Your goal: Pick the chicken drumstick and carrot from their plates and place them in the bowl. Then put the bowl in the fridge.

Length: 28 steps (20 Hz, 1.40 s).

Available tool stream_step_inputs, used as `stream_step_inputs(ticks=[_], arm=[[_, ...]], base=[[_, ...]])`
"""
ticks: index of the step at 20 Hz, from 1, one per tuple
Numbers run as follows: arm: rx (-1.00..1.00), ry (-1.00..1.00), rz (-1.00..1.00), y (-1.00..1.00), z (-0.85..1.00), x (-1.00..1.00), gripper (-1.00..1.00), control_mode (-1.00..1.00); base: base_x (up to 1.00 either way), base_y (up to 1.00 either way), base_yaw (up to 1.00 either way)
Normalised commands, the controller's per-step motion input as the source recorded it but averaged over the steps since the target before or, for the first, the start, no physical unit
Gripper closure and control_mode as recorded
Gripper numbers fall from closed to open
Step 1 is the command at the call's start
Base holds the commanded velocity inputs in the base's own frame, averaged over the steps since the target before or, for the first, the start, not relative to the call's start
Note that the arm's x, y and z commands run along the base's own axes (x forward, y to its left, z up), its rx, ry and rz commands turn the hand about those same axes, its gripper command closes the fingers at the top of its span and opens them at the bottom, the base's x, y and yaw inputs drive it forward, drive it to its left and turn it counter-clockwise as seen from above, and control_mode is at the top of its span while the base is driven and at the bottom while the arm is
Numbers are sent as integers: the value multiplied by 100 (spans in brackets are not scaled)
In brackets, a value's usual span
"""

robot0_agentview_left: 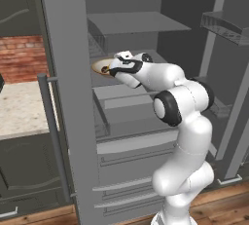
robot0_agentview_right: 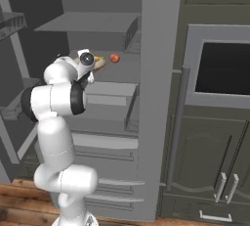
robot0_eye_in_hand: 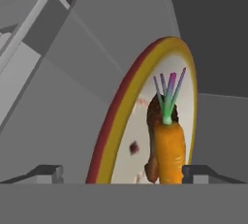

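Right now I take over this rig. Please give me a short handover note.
Gripper: open, jaws standing on either side of the bowl's rim, holding nothing.
Bowl: on a fridge shelf, with the carrot and the chicken drumstick inside. A small red fruit lies beside it on the shelf.
Done: both foods in the bowl, bowl in the fridge.
Left: probably only backing the arm out.
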Motion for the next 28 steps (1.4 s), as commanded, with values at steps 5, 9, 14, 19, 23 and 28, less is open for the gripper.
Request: stream_step_inputs(ticks=[5,9,14,19,23,28], arm=[[0,0,0,0,10,-19,-100,-100],[0,0,0,0,24,-27,-100,-100],[0,0,0,-2,25,-36,-100,-100],[0,0,0,-8,25,-43,-100,-100],[0,0,0,-12,27,-50,-100,-100],[0,2,0,-10,31,-53,-100,-100]], base=[[0,0,0],[0,0,0],[0,0,0],[0,0,0],[0,0,0],[0,0,0]])
